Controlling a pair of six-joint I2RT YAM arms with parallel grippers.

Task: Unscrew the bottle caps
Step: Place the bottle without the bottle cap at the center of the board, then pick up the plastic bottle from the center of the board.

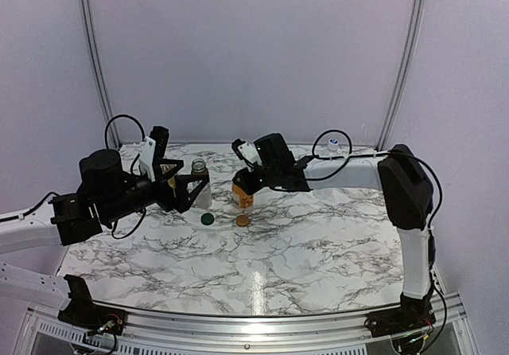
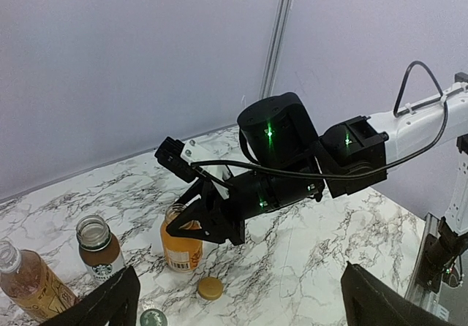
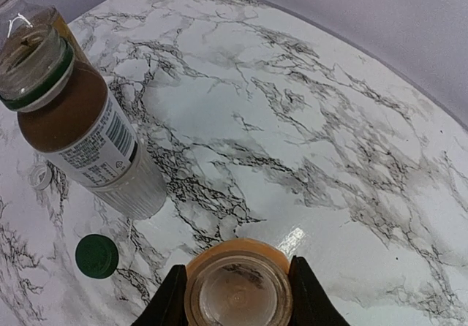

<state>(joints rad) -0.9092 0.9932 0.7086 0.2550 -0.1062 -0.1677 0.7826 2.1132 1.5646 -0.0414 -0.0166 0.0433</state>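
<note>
My R gripper [image 3: 235, 269] clamps uncapped OJ bottle [image 3: 238, 297] neck | L gripper [image 2: 240, 276] open, empty | risk: if I tilt/yank it, juice spills near orange cap [image 1: 242, 220]

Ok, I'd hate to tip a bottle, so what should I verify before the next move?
1. Orange juice bottle uncapped: ok, orange cap lies beside it.
2. Right gripper holding that bottle: ok, jaws against its neck.
3. Left gripper free: ok, jaws open, empty.
4. Brown bottle uncapped: ok, green cap lies nearby.
5. Far bottle uncapped: not ok, cap on.
6. Tea bottle uncapped: cannot tell.
</note>
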